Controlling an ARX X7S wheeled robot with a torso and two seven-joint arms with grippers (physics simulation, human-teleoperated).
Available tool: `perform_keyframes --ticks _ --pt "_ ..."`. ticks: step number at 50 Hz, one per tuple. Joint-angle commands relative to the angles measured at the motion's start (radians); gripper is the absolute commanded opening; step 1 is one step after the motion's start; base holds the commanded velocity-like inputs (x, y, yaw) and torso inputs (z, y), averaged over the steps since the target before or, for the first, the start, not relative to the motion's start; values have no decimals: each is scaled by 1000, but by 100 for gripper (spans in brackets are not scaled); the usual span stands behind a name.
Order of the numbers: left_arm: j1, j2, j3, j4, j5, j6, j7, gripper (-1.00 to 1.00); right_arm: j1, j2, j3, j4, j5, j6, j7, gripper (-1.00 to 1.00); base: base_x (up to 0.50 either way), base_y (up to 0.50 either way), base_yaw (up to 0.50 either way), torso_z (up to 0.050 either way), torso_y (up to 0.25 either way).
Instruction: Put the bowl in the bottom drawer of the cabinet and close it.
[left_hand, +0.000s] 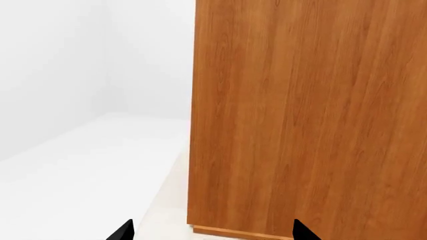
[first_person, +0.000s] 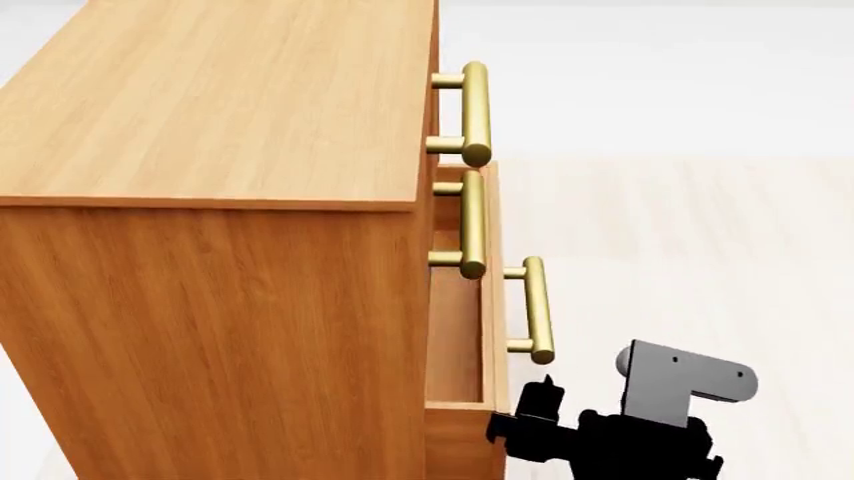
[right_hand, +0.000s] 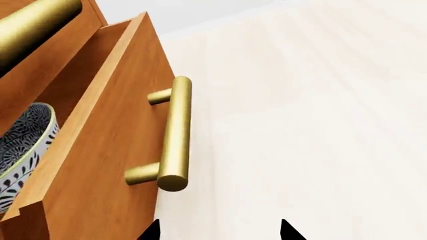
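bowl (right_hand: 20, 155) sits inside open bottom drawer (right_hand: 100, 150) | likely fragile, done with | drawer stiff, slides: push front beside handle (right_hand: 172, 135) | right gripper (right_hand: 220, 232) open, empty, near handle | left gripper (left_hand: 210, 232) open, empty, by cabinet (left_hand: 307, 115) side

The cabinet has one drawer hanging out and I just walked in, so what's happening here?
The bowl already sits inside the bottom drawer, which is pulled out of the cabinet. The right gripper hangs open in front of the drawer's brass handle, touching nothing. The left gripper, open too, faces the cabinet's side. Closing the drawer remains.
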Motion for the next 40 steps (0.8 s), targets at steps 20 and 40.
perform_keyframes --ticks 20,40 --pt "4 -5 2 12 0 -5 -8 100 28 -24 -5 -6 -288 19 -64 100 10 0 3 -1 0" --pt "-2 -4 4 1 -3 2 -5 100 13 -34 -34 -46 -257 36 -63 100 5 0 2 -1 0"
